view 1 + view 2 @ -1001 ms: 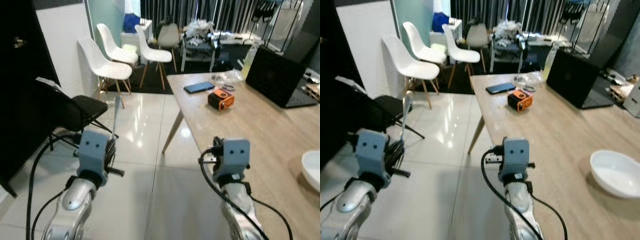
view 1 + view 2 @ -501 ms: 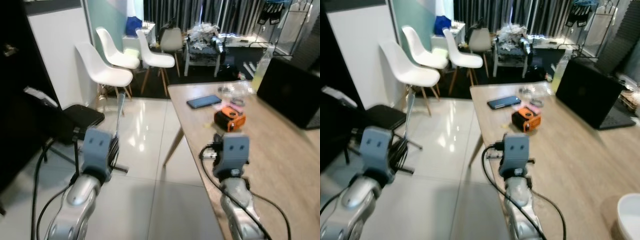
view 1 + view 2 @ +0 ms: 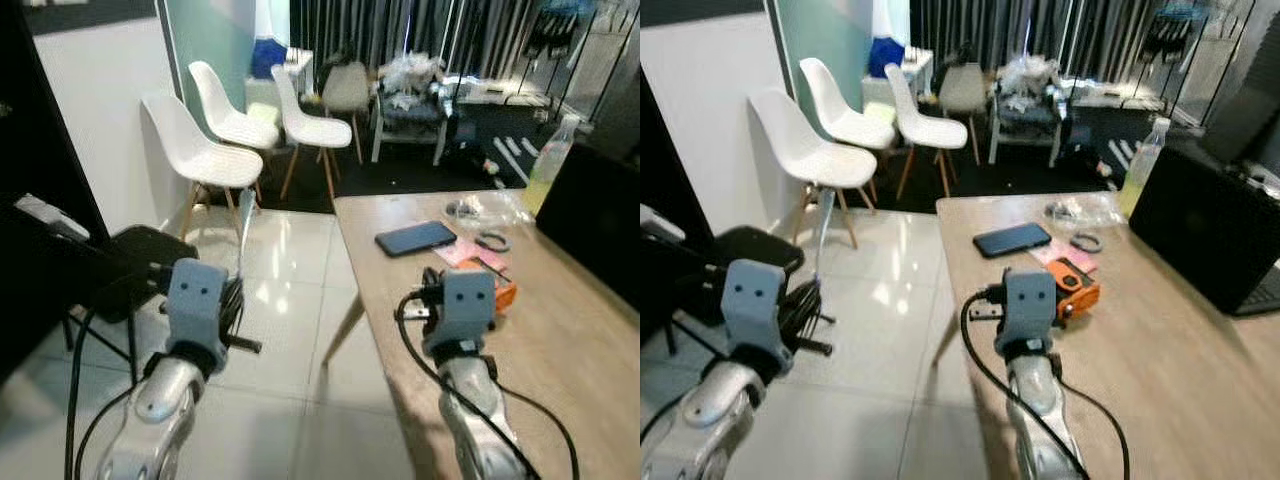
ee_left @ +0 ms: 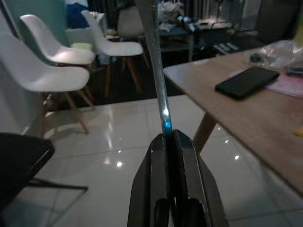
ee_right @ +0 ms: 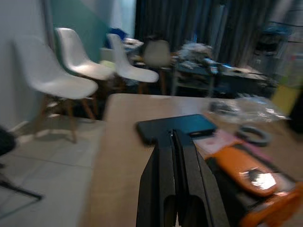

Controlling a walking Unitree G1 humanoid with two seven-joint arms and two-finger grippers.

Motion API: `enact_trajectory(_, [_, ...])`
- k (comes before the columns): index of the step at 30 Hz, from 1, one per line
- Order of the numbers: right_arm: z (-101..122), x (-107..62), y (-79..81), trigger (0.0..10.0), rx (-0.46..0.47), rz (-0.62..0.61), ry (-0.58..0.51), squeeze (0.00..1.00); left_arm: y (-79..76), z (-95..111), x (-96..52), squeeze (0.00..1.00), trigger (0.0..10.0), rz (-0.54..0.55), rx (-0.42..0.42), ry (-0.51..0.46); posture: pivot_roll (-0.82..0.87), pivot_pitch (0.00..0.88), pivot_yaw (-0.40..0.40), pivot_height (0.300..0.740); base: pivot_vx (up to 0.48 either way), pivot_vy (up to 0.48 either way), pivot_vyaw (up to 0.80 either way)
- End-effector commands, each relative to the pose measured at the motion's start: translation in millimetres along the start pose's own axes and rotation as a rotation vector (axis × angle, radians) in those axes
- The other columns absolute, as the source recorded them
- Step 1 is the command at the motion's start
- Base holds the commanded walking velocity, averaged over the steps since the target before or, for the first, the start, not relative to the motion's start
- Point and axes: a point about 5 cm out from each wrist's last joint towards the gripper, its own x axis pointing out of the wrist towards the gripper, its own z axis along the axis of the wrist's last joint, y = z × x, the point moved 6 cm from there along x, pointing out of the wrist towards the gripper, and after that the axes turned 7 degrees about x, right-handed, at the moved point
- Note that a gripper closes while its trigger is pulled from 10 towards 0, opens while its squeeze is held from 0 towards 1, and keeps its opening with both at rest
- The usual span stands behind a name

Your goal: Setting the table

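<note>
Over the tiled floor (image 3: 290, 330), the left gripper (image 4: 169, 142) pinched a table knife (image 4: 156, 85), blade upright toward twelve o'clock. Right gripper (image 5: 174, 142) was closed, empty, over the wooden table (image 3: 1160, 340).

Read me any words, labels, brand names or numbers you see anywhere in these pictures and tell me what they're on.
No text can be read in any view.
The dark phone on the wooden table: screen blank, no lettering.
The orange device beside it: no legible marking; blurred in the right wrist view.
The bottle with yellowish liquid: any label is too small to read.
The metal utensil in the left pincer: no engraving visible.
</note>
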Motion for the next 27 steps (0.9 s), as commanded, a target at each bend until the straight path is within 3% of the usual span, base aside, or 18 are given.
enact_trajectory(1, [-7.6,-3.7,0.4,10.0,0.011,-0.001,0.029,0.00,3.1,-5.0,-3.7,0.00,10.0,0.006,0.001,0.025,0.08,0.019,0.014,0.740,0.000,0.000,0.00])
enact_trajectory(18, [-10.7,-5.2,0.0,10.0,0.031,-0.004,0.050,0.00,2.7,-3.5,-3.7,0.00,10.0,0.008,-0.004,0.034,0.07,0.024,0.014,0.740,0.000,0.000,0.00])
enact_trajectory(27, [-11.8,-5.4,-1.3,10.0,0.044,-0.007,0.061,0.00,3.6,-0.7,-0.5,0.00,10.0,0.014,-0.005,0.032,0.07,0.030,0.012,0.740,0.000,0.000,-0.80])
